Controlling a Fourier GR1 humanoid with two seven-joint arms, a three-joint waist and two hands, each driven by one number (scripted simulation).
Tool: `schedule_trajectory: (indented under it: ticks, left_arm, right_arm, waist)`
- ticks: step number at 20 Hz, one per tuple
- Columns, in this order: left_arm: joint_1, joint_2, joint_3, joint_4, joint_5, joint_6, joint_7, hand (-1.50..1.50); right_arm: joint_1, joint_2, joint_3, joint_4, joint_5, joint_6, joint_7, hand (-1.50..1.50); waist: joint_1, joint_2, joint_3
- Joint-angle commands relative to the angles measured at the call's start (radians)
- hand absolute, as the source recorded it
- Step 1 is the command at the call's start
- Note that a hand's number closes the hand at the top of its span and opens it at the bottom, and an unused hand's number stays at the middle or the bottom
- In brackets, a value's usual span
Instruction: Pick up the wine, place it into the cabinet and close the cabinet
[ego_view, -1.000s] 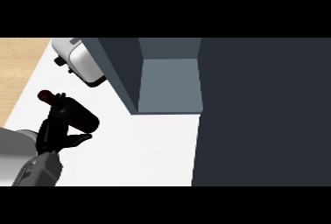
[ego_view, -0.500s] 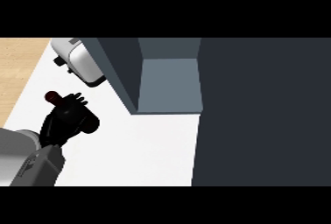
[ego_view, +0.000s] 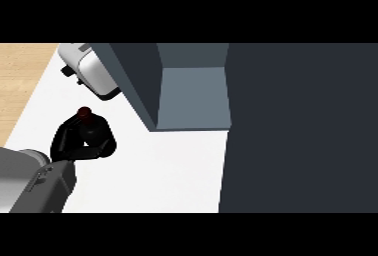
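- My left hand (ego_view: 83, 141) was curled around the wine bottle (ego_view: 84, 112).
- Its red top poked out above my fingers (ego_view: 65, 139).
- The open cabinet (ego_view: 193, 97) stood to their right.

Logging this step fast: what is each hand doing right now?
Left hand: fingers curled round the wine bottle, only its dark red top showing.
Right hand: not in view.

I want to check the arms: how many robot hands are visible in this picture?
1. The left hand is at the left of the white counter, curled round the wine. The right hand does not show.
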Motion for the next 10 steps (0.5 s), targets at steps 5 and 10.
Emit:
schedule_trajectory:
  ticks: [5, 10]
  left_arm:
    - [0.200, -0.078, -0.069, -0.136, -0.041, 0.048, -0.085, 1.50]
    - [0.312, -0.087, -0.088, -0.364, -0.029, 0.096, -0.050, 1.50]
  right_arm:
    - [0.047, 0.002, -0.043, -0.111, -0.097, 0.003, 0.034, -1.50]
    - [0.051, 0.057, 0.093, -0.103, 0.043, -0.031, 0.026, -1.50]
  waist:
    - [0.026, -0.006, -0.002]
    - [0.027, -0.005, -0.003]
